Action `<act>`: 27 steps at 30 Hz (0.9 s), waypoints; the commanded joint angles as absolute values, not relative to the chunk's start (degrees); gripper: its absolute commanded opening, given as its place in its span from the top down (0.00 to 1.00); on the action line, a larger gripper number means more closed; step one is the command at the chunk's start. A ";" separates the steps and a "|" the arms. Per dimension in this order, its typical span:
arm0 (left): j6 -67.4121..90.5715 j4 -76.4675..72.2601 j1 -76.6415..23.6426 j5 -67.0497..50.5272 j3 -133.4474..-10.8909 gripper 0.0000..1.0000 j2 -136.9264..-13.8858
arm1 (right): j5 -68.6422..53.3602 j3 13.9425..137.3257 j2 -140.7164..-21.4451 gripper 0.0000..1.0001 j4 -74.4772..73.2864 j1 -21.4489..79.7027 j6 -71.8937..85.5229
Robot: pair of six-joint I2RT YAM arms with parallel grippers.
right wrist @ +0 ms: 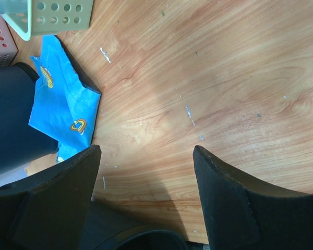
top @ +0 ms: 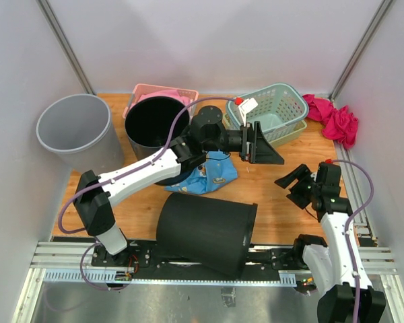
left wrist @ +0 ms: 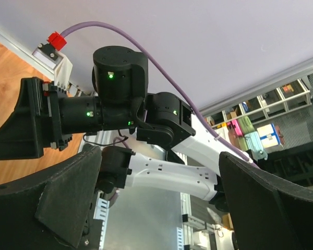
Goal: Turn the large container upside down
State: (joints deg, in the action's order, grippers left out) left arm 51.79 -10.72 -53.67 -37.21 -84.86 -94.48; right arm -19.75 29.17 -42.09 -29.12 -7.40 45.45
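The large black container [top: 205,232] lies on its side at the near middle of the table, its open end toward the right. Its rim shows at the bottom of the right wrist view [right wrist: 141,234]. My left gripper [top: 262,145] is open and empty, held above the table beyond the container and pointing right; the left wrist view [left wrist: 156,208] looks at the right arm between the fingers. My right gripper [top: 296,183] is open and empty, to the right of the container's open end, over bare wood [right wrist: 146,177].
A smaller black bin [top: 151,128] stands upright at the back, with a grey bin [top: 77,131] to its left. A pink basket [top: 163,94], a teal basket [top: 273,111] and a red cloth [top: 337,118] lie along the back. A blue bag [top: 212,171] lies behind the container.
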 commanded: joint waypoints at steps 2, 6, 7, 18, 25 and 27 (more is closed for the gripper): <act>48.68 -9.60 -53.88 -36.58 -87.35 0.01 -94.34 | -22.66 32.00 -40.83 0.27 -31.79 -6.99 41.57; 39.34 3.95 -53.88 -31.09 -92.88 0.01 -92.91 | -26.11 38.97 -40.05 0.27 -35.98 -7.02 36.55; 36.93 7.50 -53.88 -29.39 -94.33 0.01 -92.21 | -27.41 40.82 -39.88 0.27 -37.37 -7.03 35.15; 29.10 28.73 -53.02 -11.29 -77.98 0.01 -69.89 | -44.39 45.30 -28.94 0.27 -51.22 -5.71 34.37; 32.28 35.46 -49.96 -3.53 -68.23 0.01 -60.57 | -47.85 45.85 -20.97 0.26 -53.35 -5.65 36.50; 32.66 36.63 -48.72 -3.16 -66.77 0.01 -58.34 | -50.58 46.52 -20.10 0.26 -53.08 -5.71 35.73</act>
State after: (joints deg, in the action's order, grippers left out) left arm 31.51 31.51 -50.63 -7.90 -69.34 -61.69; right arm -44.58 45.08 -21.74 -50.81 -6.74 35.97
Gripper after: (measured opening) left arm 0.991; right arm 0.737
